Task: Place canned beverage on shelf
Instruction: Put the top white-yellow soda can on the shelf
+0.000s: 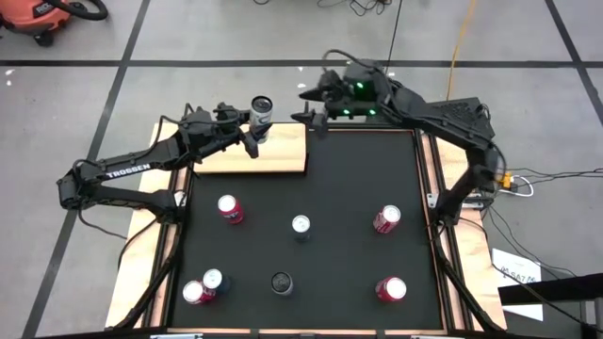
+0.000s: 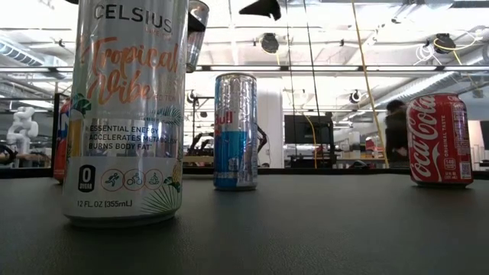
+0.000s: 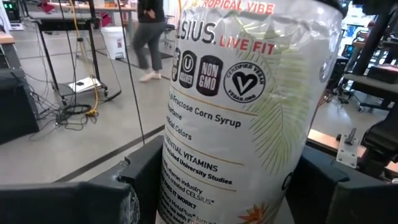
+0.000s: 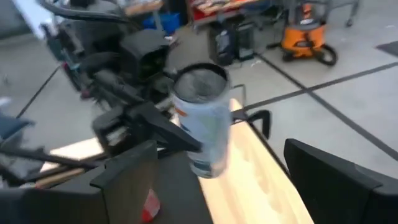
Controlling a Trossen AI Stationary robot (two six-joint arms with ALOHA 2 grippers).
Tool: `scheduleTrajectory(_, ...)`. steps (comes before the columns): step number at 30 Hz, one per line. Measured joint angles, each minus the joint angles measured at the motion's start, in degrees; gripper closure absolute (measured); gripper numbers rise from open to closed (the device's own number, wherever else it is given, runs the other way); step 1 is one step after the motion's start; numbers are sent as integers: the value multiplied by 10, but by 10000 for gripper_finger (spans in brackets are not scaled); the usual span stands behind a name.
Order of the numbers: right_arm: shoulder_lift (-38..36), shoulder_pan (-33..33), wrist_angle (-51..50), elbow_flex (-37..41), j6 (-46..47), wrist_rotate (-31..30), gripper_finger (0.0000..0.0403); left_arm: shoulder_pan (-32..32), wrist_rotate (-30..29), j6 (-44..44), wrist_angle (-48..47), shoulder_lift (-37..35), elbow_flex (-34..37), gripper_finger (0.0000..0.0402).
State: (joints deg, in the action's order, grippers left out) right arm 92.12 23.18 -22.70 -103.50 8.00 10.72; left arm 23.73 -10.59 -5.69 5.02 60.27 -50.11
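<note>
My left gripper (image 1: 252, 132) is shut on a white Celsius can (image 1: 261, 117), which it holds over the far edge of the light wooden shelf (image 1: 273, 155). The shelf lies at the mat's far left corner, and its black rail (image 4: 260, 118) shows in the right wrist view. The can fills the left wrist view (image 3: 242, 112). My right gripper (image 1: 316, 120) hangs open and empty just right of the can, at the mat's far edge, facing it. My left gripper pinches the can's side wall (image 4: 186, 138) between its two fingers (image 3: 140, 183), about halfway up. The fingers come level from the table's left and lie across the can. The can stands nearly upright, lifted above the shelf.
Several cans stand on the black mat (image 1: 349, 179): red ones (image 1: 229, 209) (image 1: 386, 218) (image 1: 391, 288), a blue-silver one (image 1: 300, 226), a dark one (image 1: 281, 282) and a pair at the near left (image 1: 203, 287). A person walks in the room behind (image 3: 149, 37).
</note>
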Motion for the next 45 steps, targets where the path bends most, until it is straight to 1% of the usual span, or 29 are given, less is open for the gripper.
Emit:
scheduleTrajectory(3,-65,0,131,136,36,-4,64,0,0,-1,7,1,0,153)
scheduleTrajectory(6,-111,-5,311,261,62,12,64,-1,3,-14,7,1,0,152)
scheduleTrajectory(8,-111,-18,421,311,60,12,64,-1,12,-14,7,2,0,152)
scheduleTrajectory(9,-103,-21,462,324,55,12,64,-1,13,-14,7,3,0,152)
scheduleTrajectory(11,-81,-24,497,326,49,12,64,-1,17,-14,5,3,0,152)
scheduleTrajectory(17,-3,-21,495,253,41,10,64,-1,23,-14,6,3,0,152)
scheduleTrajectory(22,47,-22,476,194,33,14,64,-1,24,-14,6,3,0,152)
scheduleTrajectory(27,88,-21,464,162,32,15,64,-1,29,-14,5,4,0,152)
scheduleTrajectory(30,103,-22,465,143,33,19,64,-1,53,-14,2,4,0,152)
scheduleTrajectory(35,126,-22,439,106,33,50,64,-1,93,-11,-7,17,0,152)
scheduleTrajectory(41,125,-22,382,94,32,58,69,-1,99,-11,-14,24,0,152)
scheduleTrajectory(45,124,-22,363,94,36,59,95,0,100,-10,-13,24,0,152)
